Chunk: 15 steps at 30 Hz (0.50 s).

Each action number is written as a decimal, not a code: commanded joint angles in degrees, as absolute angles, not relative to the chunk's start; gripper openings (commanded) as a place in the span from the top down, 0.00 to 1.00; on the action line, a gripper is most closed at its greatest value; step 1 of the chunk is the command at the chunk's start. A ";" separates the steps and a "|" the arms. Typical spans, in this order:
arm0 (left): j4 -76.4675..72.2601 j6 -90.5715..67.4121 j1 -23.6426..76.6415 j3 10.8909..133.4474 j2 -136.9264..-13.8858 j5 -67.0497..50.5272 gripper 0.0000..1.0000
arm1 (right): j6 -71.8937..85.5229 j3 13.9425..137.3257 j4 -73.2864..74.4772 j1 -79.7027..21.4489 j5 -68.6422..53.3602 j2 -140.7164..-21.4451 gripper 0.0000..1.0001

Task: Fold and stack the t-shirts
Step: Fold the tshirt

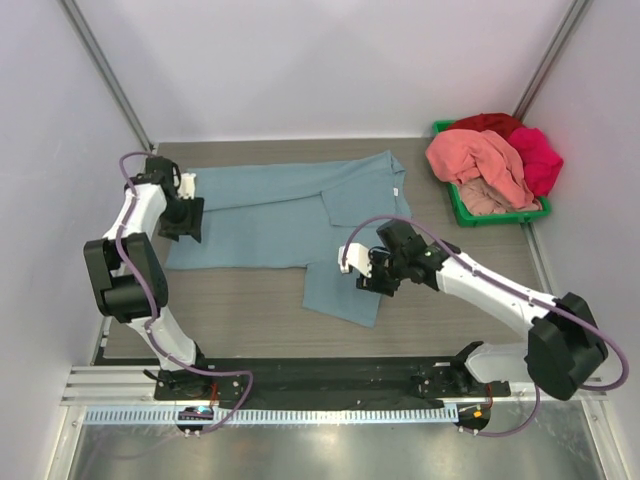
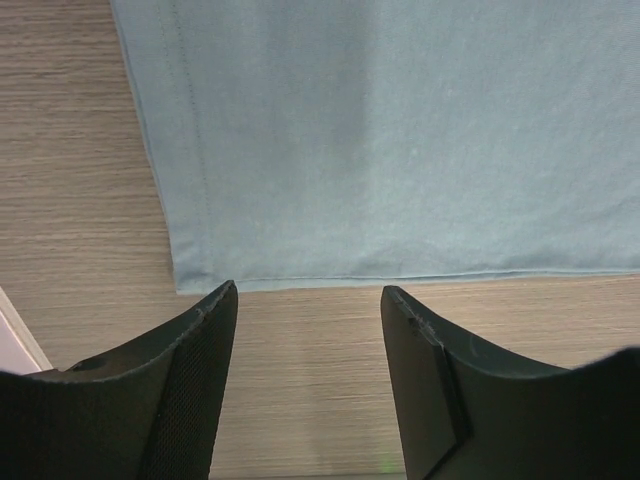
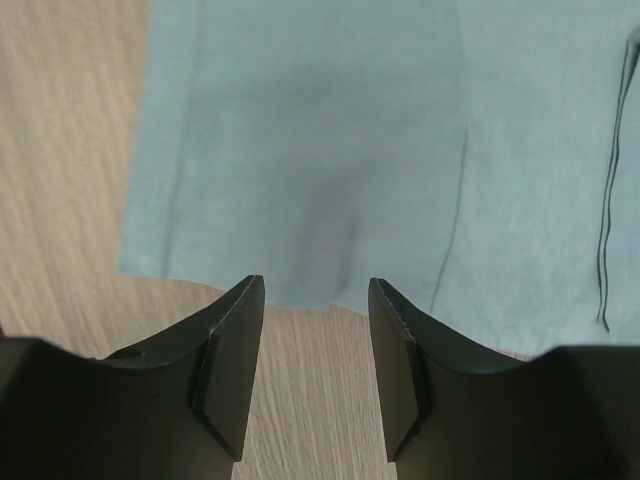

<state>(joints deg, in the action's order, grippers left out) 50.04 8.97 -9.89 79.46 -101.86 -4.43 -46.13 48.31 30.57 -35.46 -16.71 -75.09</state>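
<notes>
A large dusty blue-grey t-shirt [image 1: 280, 215] lies spread flat on the wooden table, partly folded, with a small white neck label [image 1: 397, 191] at its right edge. My left gripper [image 1: 183, 222] is open and empty, just off the shirt's left hem; its view shows the hem corner [image 2: 190, 275] ahead of the fingertips. My right gripper [image 1: 372, 272] is open and empty at the right edge of the shirt's lower flap; the cloth edge [image 3: 320, 295] lies just past its fingertips. Salmon-pink [image 1: 478, 160], magenta [image 1: 538, 158] and red [image 1: 490, 124] shirts are heaped at the back right.
A green plastic bin [image 1: 470, 213] at the back right corner holds the heaped shirts. Bare wooden table [image 1: 240, 310] shows in front of the shirt. Grey walls enclose the table on three sides.
</notes>
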 commanded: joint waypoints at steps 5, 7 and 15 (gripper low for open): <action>48.08 8.79 -10.99 77.26 -97.65 -5.80 0.41 | -49.39 44.48 29.53 -41.30 -18.72 -70.05 0.50; 48.08 9.31 -11.16 76.64 -97.30 -5.71 0.41 | -49.74 44.04 30.58 -43.15 -19.24 -69.61 0.50; 47.46 9.93 -12.57 73.13 -96.42 -5.71 0.42 | -53.09 43.07 34.01 -44.38 -20.66 -72.94 0.50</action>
<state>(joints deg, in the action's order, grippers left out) 49.10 9.30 -11.79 74.04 -99.46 -4.64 -50.92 43.13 33.21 -44.18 -19.35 -71.99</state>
